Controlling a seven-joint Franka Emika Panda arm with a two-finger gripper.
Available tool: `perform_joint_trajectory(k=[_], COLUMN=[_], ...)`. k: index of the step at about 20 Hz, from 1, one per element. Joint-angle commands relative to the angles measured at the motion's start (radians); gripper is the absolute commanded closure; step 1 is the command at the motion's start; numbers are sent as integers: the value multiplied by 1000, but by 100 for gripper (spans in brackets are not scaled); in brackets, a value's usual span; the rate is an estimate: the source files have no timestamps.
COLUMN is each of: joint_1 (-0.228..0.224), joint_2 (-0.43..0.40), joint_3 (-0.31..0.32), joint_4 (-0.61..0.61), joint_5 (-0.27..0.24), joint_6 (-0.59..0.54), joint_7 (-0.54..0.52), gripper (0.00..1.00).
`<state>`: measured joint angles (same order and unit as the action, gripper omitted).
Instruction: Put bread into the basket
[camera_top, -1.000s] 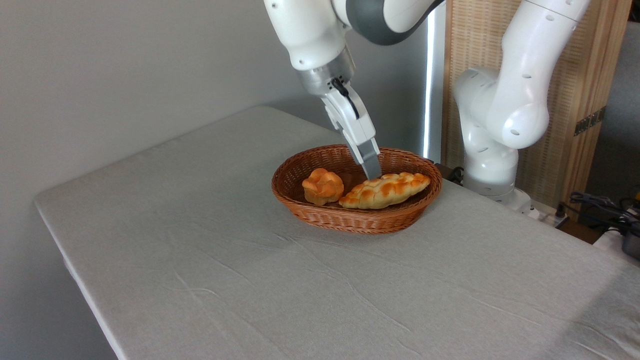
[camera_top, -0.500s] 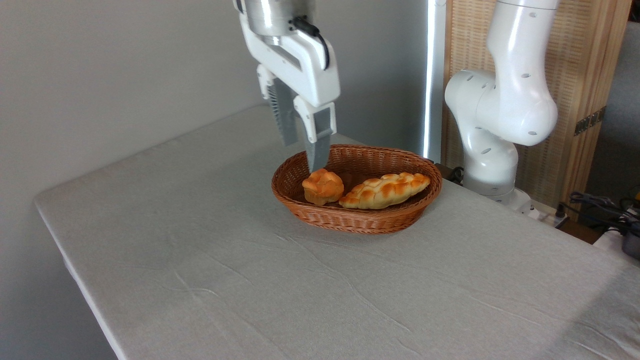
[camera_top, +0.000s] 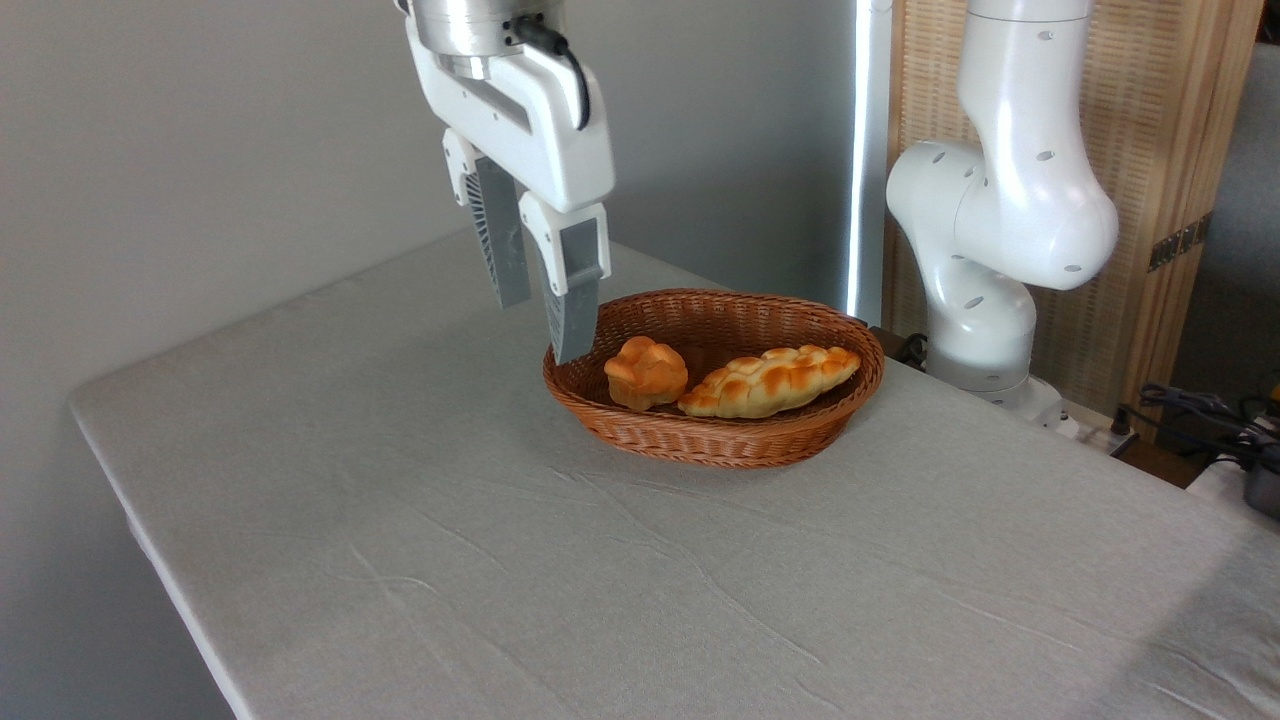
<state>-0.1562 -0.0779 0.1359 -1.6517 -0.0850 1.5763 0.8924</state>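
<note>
The bread (camera_top: 770, 381), a long braided golden-brown loaf, lies inside the oval reddish-brown wicker basket (camera_top: 716, 445), on its right half. My gripper (camera_top: 543, 330) hangs open and empty above the table, just left of the basket's left rim. Its two grey fingers (camera_top: 572, 315) point down, well apart from the bread.
A small round knotted orange-brown bun (camera_top: 646, 372) sits in the basket's left half, next to the bread. The arm's white base (camera_top: 985, 300) stands behind the table's far right edge. Cables (camera_top: 1195, 410) lie at the far right. The table is draped in grey cloth (camera_top: 600, 560).
My gripper has risen out of the basket and swung left, from beside the bread to the basket's left rim. The bread and bun have stayed put.
</note>
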Motion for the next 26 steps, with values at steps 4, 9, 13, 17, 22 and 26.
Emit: perform_joint_trajectory(k=[4,9,13,17,22,26], joint_1=[47,43,43,44,46,44], joint_2=[27,27,27,29,29,30], joint_3=[-98,-99,-101,-101,-101,-104], joint_4=[26,21,21,21,15,15], joint_5=[-6,10,30,33,39,82], joint_6=[4,10,28,40,51,51], joint_7=[-76,-87,-89,-133,-130,-130], gripper=[0,0,0,0,0,0])
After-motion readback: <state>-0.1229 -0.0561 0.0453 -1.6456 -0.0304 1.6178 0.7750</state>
